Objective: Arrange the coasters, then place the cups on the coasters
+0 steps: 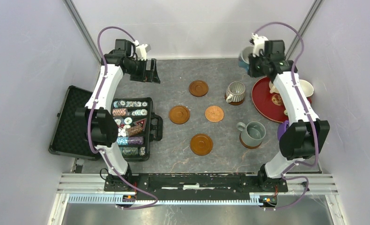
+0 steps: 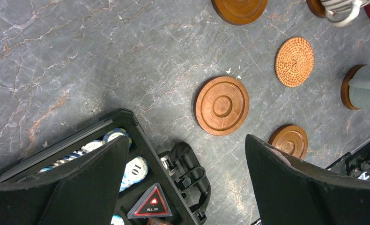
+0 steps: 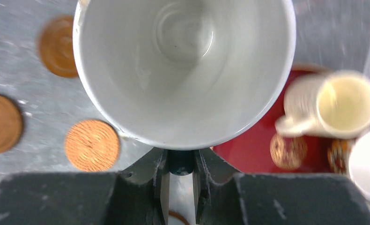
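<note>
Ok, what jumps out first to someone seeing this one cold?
The right gripper grips a cup by its handle at the table's far right, and the cup's white mouth fills the right wrist view. Mid-table, four coasters lie bare. An open case of poker chips sits at the left.

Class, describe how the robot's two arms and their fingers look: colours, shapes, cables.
The left arm and right arm match: white rounded links, bulky black joints, a purple cable looping along each. The fingers are broad matte black wedges.
</note>
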